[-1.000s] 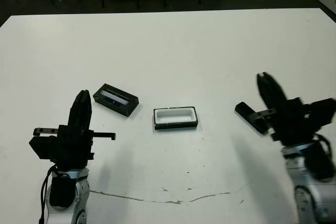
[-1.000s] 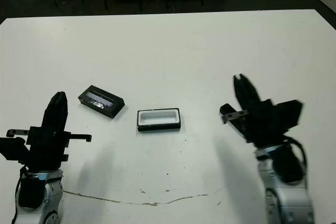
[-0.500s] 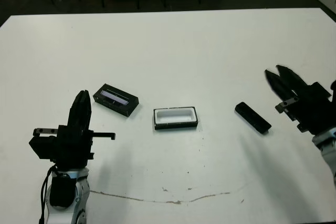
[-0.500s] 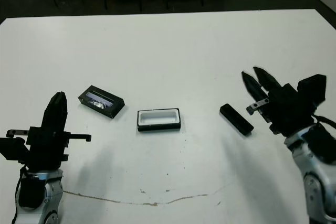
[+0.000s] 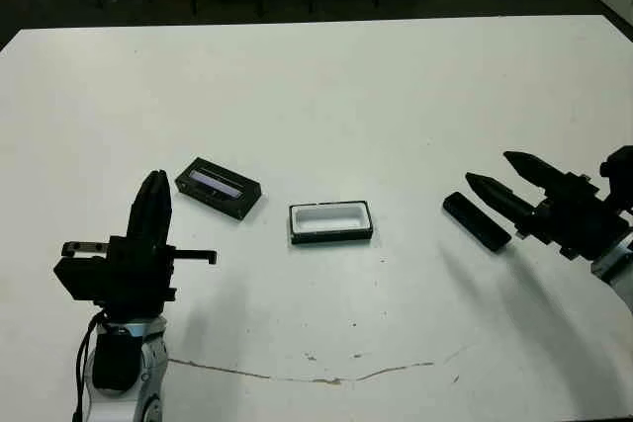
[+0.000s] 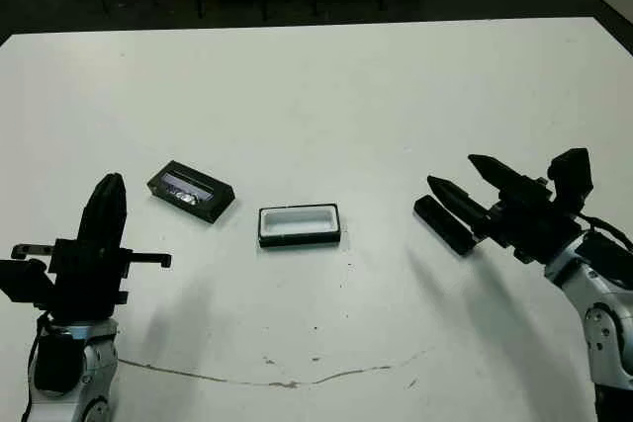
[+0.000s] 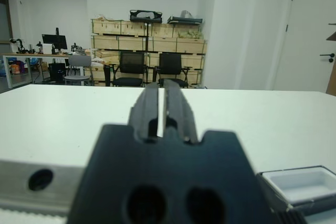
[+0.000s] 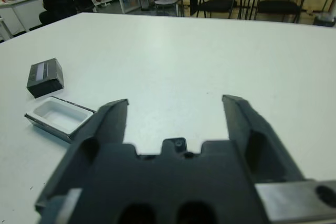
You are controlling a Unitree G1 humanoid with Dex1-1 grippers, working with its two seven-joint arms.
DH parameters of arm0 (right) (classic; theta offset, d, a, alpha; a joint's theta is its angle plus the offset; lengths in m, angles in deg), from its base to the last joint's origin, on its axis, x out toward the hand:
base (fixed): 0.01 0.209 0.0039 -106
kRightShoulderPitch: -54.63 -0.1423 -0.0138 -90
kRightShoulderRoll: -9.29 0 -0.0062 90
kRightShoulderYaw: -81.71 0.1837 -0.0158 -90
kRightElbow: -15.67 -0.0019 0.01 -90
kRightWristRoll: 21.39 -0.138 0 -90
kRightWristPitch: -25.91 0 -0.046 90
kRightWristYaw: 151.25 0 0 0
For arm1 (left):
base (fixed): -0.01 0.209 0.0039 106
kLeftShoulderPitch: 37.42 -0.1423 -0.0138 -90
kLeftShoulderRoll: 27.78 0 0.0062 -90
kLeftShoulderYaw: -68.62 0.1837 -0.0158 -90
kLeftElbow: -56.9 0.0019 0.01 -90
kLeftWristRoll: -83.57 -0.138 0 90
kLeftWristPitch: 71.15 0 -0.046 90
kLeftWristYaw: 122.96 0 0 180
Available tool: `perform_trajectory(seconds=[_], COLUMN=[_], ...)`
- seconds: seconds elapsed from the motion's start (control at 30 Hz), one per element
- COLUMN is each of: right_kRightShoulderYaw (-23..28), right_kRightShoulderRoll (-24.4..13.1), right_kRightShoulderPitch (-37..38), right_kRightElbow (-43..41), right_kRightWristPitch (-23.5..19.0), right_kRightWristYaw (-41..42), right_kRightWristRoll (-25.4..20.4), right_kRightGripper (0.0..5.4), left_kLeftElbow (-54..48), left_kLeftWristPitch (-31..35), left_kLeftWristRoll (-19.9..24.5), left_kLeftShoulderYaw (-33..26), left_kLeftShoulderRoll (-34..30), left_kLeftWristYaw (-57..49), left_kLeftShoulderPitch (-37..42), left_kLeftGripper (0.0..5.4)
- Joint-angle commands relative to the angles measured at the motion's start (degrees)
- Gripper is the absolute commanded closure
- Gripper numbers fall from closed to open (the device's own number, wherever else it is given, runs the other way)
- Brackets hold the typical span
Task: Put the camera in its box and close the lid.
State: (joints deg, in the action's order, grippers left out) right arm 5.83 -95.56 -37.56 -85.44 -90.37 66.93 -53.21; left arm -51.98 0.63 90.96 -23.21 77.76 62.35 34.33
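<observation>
So the camera (image 5: 476, 220) is lying flat on the white desk (image 5: 346, 86), off to the right of the box (image 5: 331, 221) and well apart from it. The box sits open in the middle with its white lining up and nothing in it. The lid (image 5: 219, 187) is on the other side, just to the box's left, silvery strip facing up.

The right end effector (image 5: 502, 174) has its fingers spread wide and is pointed past the camera's far end, tips above the desk near it but not around it yet. In the right wrist view the camera doesn't show at all, so I can't tell exactly how centred it is. The left end effector (image 6: 109, 195) is parked roughly level over the left side of the desk with its fingers pressed nearly together, holding nothing.

The step in hand looks like the pick-up of the camera. My take on doing it well: it's a slim bar lying at an angle, so I'd turn the wrist until the fingers straddle the narrow width rather than the length, come down around the middle of the bar so it doesn't swing when lifted, and get low enough to catch the sides. Then line its long axis up with the box before lowering, since the fit looks snug.
</observation>
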Motion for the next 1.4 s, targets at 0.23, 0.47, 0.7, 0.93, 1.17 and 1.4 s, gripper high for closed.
perform_trajectory(seconds=[0.23, 0.47, 0.7, 0.93, 1.17, 1.4], right_kRightShoulderYaw=[-1.09, -2.75, -3.88, -4.28, -4.26, -4.76], right_kRightShoulderRoll=[-0.22, -0.24, 0.35, 0.56, 1.2, 1.24], right_kRightShoulderPitch=[1.84, 3.0, 6.98, 8.05, 7.45, 7.09], right_kRightElbow=[2.91, 6.71, 5.89, 5.94, 8.82, 10.22], right_kRightWristPitch=[0.55, 5.9, 6.09, 4.52, 5.69, 6.13], right_kRightWristYaw=[0.39, 3.07, 1.72, 0.22, 0.88, 0.73], right_kRightWristRoll=[2.72, 6.36, 9.08, 9.39, 9.23, 9.71], right_kRightGripper=[0.01, 0.01, 0.01, 0.01, 0.01, 0.11], left_kLeftElbow=[1.83, 1.69, 1.82, 1.82, 1.69, 2.08], left_kLeftWristPitch=[-0.74, -0.57, -0.79, -0.61, -0.38, -0.8], left_kLeftWristRoll=[0.45, 0.24, 0.28, 0.92, 1.28, 1.09], left_kLeftShoulderYaw=[-0.71, -0.84, -1.17, -1.26, -1.14, -1.31], left_kLeftShoulderRoll=[-0.38, -0.34, -0.36, -0.52, -0.34, -0.52], left_kLeftWristYaw=[1.13, 0.93, 0.85, 1.46, 1.57, 1.68], left_kLeftShoulderPitch=[-1.59, -1.75, -1.71, -1.84, -1.94, -1.83], left_kLeftGripper=[5.4, 5.4, 5.4, 5.4, 5.4, 5.4])
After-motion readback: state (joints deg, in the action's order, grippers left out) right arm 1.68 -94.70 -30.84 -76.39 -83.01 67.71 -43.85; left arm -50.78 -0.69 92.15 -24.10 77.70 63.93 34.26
